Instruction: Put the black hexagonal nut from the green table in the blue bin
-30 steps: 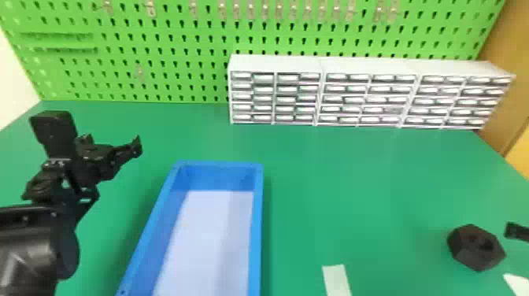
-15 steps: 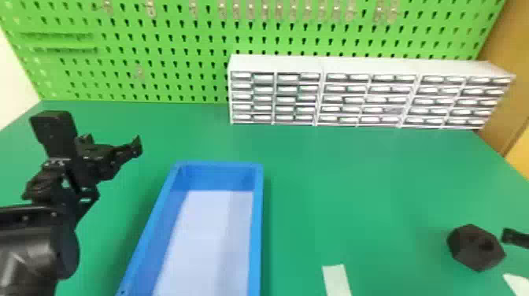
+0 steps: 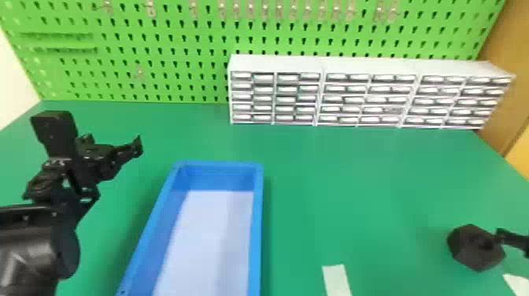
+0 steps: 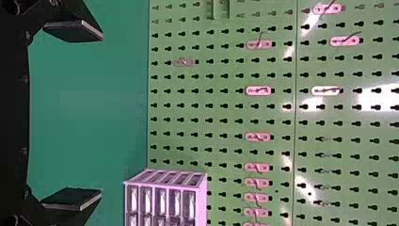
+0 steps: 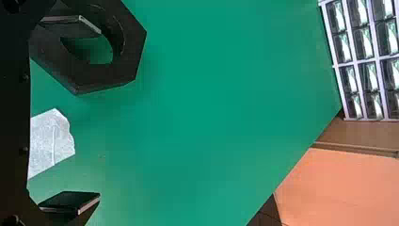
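My right gripper (image 3: 511,238) was spread wide, one finger (image 5: 70,27) over the black nut (image 3: 470,254); green table (image 3: 354,197) stretched open leftward to the blue bin (image 3: 258,220); its edge ran farther right.

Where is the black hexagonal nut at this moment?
In the head view, the black hexagonal nut lies at the right on the green table, right of the blue rectangular bin, close to the right gripper.
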Controlling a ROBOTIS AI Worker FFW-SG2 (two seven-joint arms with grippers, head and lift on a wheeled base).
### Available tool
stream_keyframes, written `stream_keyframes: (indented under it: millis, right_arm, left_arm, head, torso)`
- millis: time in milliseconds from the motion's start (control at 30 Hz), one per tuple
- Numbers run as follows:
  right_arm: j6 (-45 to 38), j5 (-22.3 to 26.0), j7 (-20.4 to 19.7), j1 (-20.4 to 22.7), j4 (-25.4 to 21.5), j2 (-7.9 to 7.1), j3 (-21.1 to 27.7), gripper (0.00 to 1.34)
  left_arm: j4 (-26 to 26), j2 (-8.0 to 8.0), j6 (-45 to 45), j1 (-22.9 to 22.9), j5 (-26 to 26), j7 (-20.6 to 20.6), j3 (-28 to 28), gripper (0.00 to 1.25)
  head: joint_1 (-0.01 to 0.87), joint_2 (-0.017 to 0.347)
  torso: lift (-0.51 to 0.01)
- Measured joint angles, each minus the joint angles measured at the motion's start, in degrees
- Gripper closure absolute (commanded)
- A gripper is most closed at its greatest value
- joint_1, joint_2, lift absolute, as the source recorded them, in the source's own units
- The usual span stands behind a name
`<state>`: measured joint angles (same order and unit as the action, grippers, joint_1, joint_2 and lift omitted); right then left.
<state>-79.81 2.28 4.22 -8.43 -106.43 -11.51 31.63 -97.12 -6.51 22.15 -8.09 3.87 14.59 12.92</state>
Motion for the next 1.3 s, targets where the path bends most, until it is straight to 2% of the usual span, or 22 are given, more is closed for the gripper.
stream_keyframes:
  millis: [467, 1300]
  right_arm:
    - [2.2, -0.1, 0.1, 0.2, 2.0, 0.59, -0.1, 0.08]
    - [6.1, -0.4, 0.1, -0.1, 4.7, 0.44, -1.0, 0.09]
  left_arm:
    - [0.0, -0.01, 0.1, 0.0, 0.0, 0.1, 0.0, 0.11]
    - [0.0, 0.0, 0.1, 0.1, 0.0, 0.4, 0.0, 0.11]
  head:
    - [0.666, 0.032]
    - [0.666, 0.032]
  torso:
    - [-0.1]
    - [-0.1]
